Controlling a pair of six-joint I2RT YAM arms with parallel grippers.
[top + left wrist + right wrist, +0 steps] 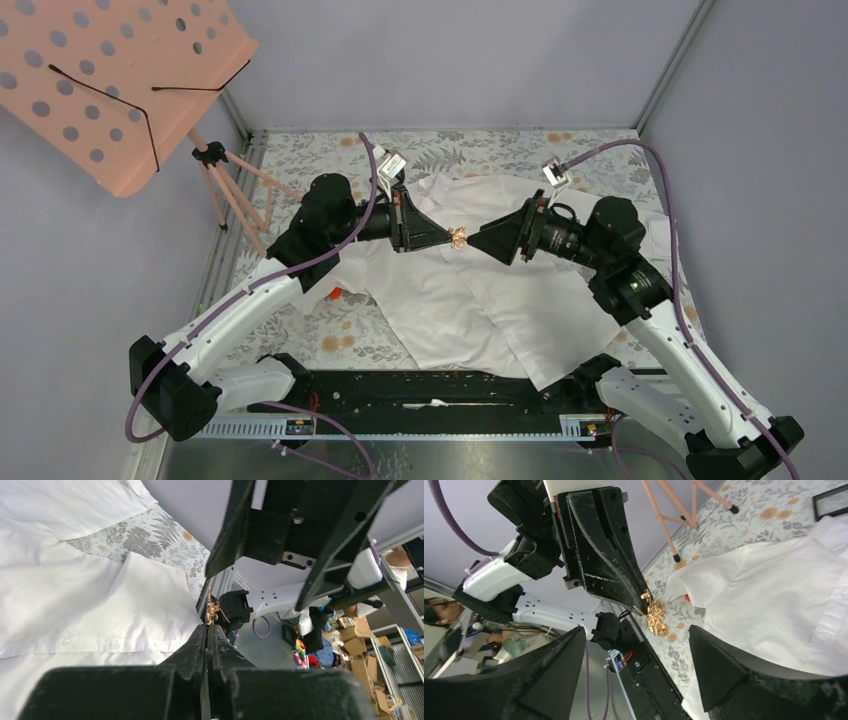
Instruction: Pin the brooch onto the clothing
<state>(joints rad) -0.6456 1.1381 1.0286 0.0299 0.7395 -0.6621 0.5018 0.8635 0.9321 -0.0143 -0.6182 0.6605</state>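
Note:
The brooch (459, 238) is a tiny golden, glittery ornament held in the air between the two gripper tips. My left gripper (447, 240) is shut on it; the left wrist view shows it (212, 609) sticking out just past the closed fingertips (200, 635). My right gripper (475, 241) is open, its jaws apart on either side of the brooch (655, 617) and not touching it. The clothing, a white collared shirt (500, 300), lies spread and creased on the table under both grippers, with its buttoned front in the left wrist view (75, 595).
A floral tablecloth (330, 330) covers the table. A pink perforated board (110, 80) on a tripod (235, 190) stands at the back left. A small red block (336, 293) lies left of the shirt. A black square case (831, 502) lies beyond the shirt.

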